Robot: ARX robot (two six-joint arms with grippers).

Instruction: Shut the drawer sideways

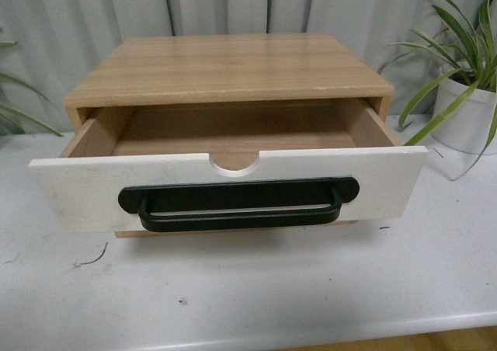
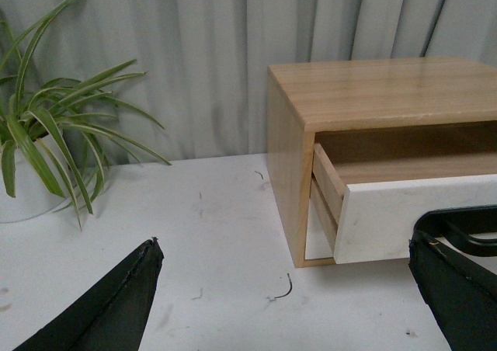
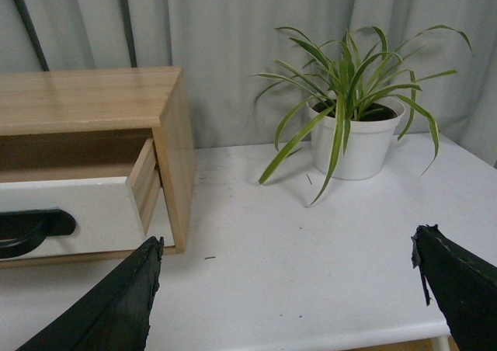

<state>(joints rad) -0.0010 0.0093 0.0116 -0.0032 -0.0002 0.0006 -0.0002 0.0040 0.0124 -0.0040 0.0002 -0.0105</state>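
The drawer (image 1: 78,188) stands pulled out of a wooden cabinet (image 1: 233,67) on a white table. Its white front carries a long black bar handle (image 1: 237,203) and a semicircular notch in the top edge. It is empty inside. Neither arm shows in the front view. My left gripper (image 2: 287,289) is open and empty over the table, short of the cabinet's left side; the drawer (image 2: 380,215) shows there. My right gripper (image 3: 287,289) is open and empty over the table beside the cabinet's right side, where the drawer (image 3: 85,207) shows too.
A potted plant in a white pot (image 1: 466,114) stands right of the cabinet, also in the right wrist view (image 3: 353,145). Another potted plant (image 2: 35,172) stands to the left. Grey curtains hang behind. The table's front edge (image 1: 349,328) is near.
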